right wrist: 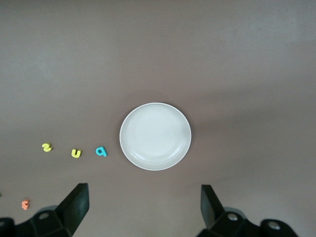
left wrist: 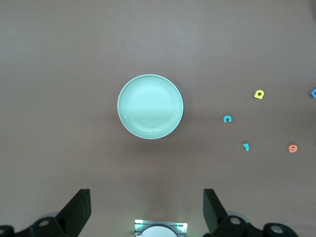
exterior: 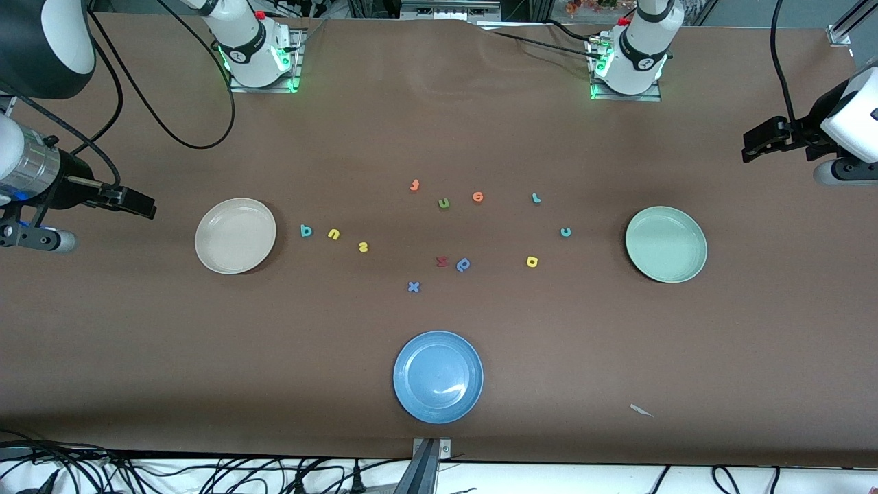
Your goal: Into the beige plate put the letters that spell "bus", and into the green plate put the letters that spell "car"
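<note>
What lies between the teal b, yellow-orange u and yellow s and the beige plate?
Nothing visible: the teal b, yellow-orange u and yellow s lie in a row beside the round beige plate, bare brown table between.

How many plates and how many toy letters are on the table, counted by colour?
Plates: 3 (beige plate, green plate, blue plate)
Teal letters: 3
Yellow letters: 3
Orange letters: 2
Blue letters: 2
Olive-green letters: 1
Red letters: 1
Letters: 12
Total: 15
</note>
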